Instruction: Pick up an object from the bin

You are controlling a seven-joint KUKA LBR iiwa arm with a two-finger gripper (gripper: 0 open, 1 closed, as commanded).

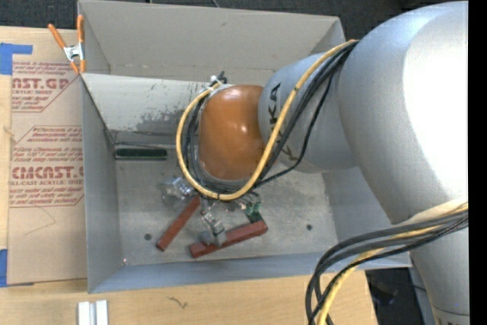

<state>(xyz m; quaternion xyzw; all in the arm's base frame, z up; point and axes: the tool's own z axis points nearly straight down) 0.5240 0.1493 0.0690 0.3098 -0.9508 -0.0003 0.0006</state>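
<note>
Red-brown, the left stick (178, 225) and the right stick (228, 237) lay on the bin's (97, 186) near floor. The gripper (211, 224) hung low between them. Whether it was open or closed could not be told. Nothing looked lifted, so both grasp and lift seemed left.

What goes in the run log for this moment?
arm: down in bin | gripper: between left red-brown bar and right red-brown bar | held: nothing seen | also: dark bar by left wall
</note>
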